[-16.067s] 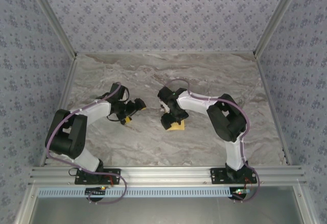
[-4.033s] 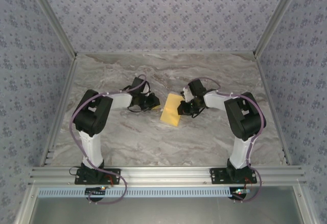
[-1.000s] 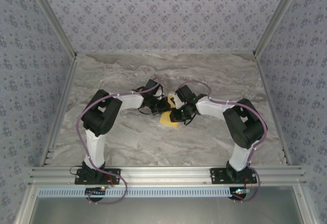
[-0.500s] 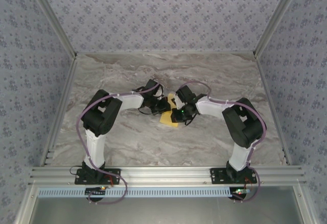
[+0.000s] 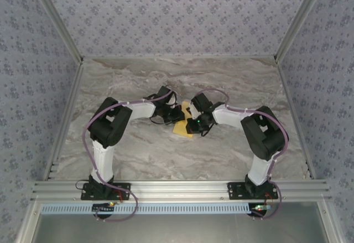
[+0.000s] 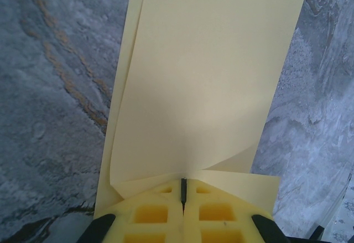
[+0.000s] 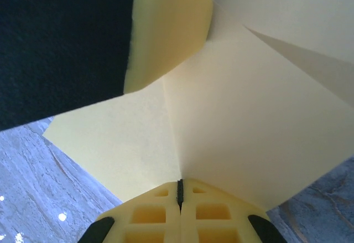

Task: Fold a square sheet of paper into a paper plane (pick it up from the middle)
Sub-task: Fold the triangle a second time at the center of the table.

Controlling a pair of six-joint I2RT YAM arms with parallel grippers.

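Note:
The yellow square sheet of paper point(image 5: 182, 128) lies folded on the marble, mid-table, between both arms. In the left wrist view the sheet point(image 6: 204, 71) shows two overlapping layers, and one layer curls up into my left gripper point(image 6: 183, 185), which is shut on its near edge. My right gripper point(image 7: 179, 189) is shut on the sheet point(image 7: 243, 115) where a crease runs into the jaws. The left gripper's yellow finger pad point(image 7: 166, 30) is close above that spot. From above, the left gripper point(image 5: 178, 115) and right gripper point(image 5: 193, 124) almost touch over the paper. The paper plane is out of view.
Grey marble table point(image 5: 138, 149) with patterned walls on three sides and metal rails point(image 5: 182, 189) along the near edge. Both arm elbows point(image 5: 108, 127) point(image 5: 264, 135) stand out to the sides.
Over the last second nothing visibly moved. Four seconds ago the right gripper was already over the flat sheet, the left gripper off to its left; both have since closed in on it.

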